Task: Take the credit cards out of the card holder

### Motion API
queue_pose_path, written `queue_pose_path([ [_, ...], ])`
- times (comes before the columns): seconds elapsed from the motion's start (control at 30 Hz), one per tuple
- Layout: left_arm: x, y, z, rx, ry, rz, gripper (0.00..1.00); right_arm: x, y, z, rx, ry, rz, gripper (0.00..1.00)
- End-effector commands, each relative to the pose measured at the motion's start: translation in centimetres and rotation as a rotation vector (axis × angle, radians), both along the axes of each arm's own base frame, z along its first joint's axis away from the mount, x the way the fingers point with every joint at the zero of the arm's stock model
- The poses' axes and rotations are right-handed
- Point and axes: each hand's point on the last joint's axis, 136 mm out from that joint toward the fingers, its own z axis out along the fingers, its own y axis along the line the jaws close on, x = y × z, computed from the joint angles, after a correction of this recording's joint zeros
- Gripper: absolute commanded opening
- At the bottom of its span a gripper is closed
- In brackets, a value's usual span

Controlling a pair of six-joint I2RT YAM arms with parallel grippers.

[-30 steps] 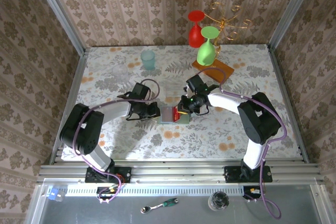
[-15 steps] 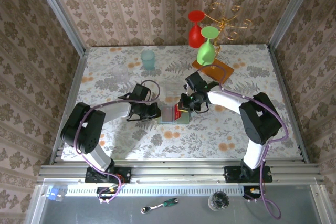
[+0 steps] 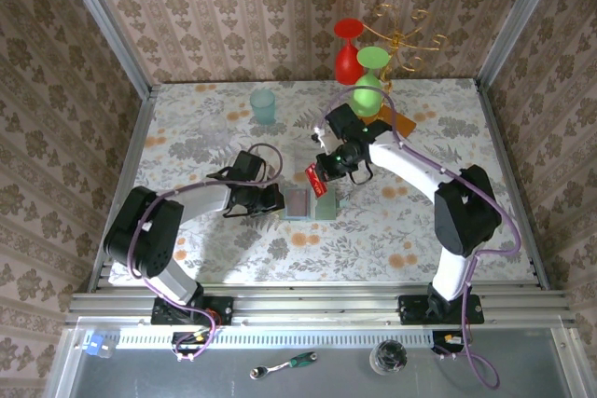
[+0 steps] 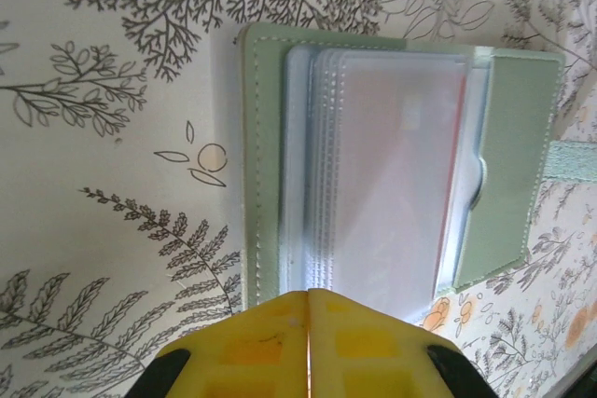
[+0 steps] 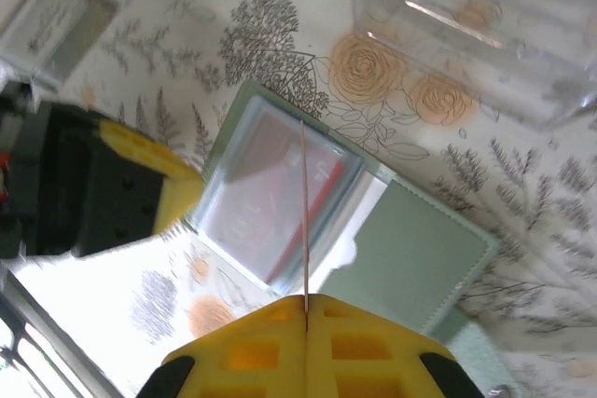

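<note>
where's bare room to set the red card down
Bare table lies right of the card holder and along the near edge. Crowded behind: clear box, teal cup, wooden slab.

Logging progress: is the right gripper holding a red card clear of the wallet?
Yes, the top view shows the right gripper shut on a red card, apart from the open wallet beneath.

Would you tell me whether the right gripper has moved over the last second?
Yes. The right gripper, shut on the red card, has pulled back from the card holder toward the green glass.
</note>
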Motion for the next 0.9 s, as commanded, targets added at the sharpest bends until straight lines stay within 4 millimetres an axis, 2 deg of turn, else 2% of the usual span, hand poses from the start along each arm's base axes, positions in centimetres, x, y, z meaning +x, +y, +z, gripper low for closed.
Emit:
queue_pose_path([
  [0.0,0.0,0.3,0.6,-0.002,-0.009,0.022,0.10,-1.1,-1.3,-0.6,-0.181,-0.070,0.338,0.00],
  [0.13,0.0,0.5,1.2,0.004,-0.024,0.026,0.10,-0.4,-2.0,-0.1,-0.292,-0.179,0.583,0.00],
  [0.3,-0.3,1.3,1.6,0.033,-0.034,0.038,0.10,1.3,-3.3,-0.3,-0.401,-0.227,0.730,0.00],
  [0.43,-0.8,1.8,2.0,0.035,-0.045,0.064,0.10,3.1,-3.4,0.1,-0.383,-0.227,0.756,0.00],
  [0.6,-1.4,2.3,2.4,0.054,-0.053,0.076,0.10,5.2,-2.5,0.7,-0.349,-0.242,0.775,0.00],
  [0.87,-2.2,3.4,2.7,0.086,-0.056,0.109,0.10,8.4,-0.8,0.5,-0.304,-0.242,0.795,0.00],
])
